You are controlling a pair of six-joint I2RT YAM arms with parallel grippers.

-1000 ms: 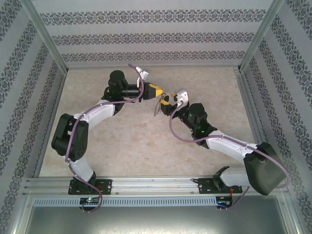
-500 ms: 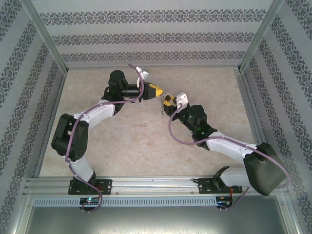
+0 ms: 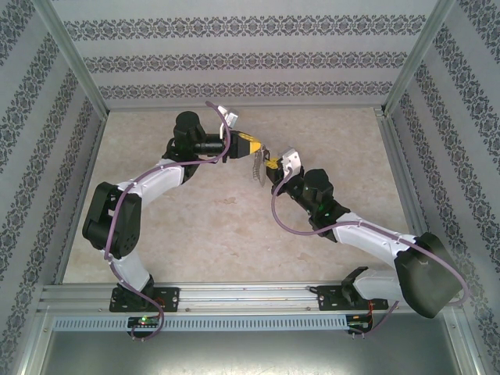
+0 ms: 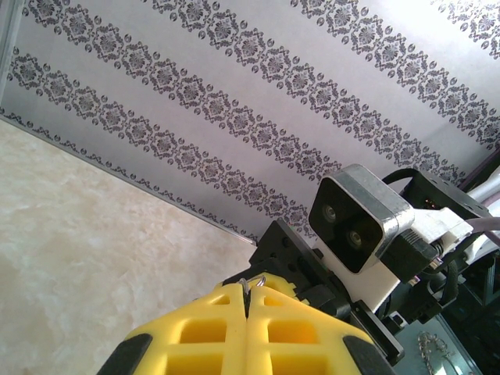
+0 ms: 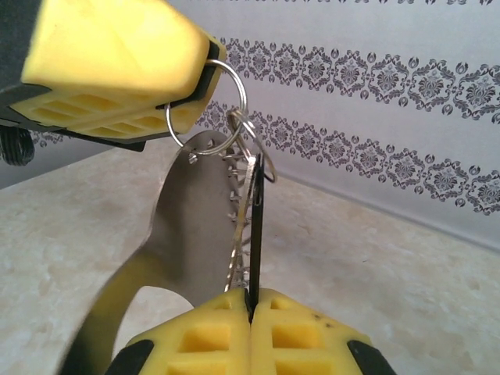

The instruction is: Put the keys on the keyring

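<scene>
Above the middle of the table my two grippers meet tip to tip. My left gripper (image 3: 251,148) (image 4: 248,289) is shut on the thin wire ring (image 5: 208,109) at the top of the keyring. The keyring's grey metal loop (image 5: 183,226) and short chain (image 5: 234,234) hang below it, seen in the top view as a small silver strip (image 3: 255,169). My right gripper (image 3: 268,166) (image 5: 251,297) is shut on the key (image 5: 255,226), a thin dark blade seen edge-on. The key's upper end reaches the ring beside the chain; whether it is threaded on I cannot tell.
The beige marbled tabletop (image 3: 211,226) lies below both arms, walled by patterned panels (image 3: 250,58) at the back and sides. In the left wrist view the right arm's camera housing (image 4: 355,223) sits close behind my fingertips. A metal rail (image 3: 250,295) runs along the near edge.
My right gripper has gone from open to shut on the key and barely moved. The hanging keyring shifted slightly with it. The left gripper stayed shut.
</scene>
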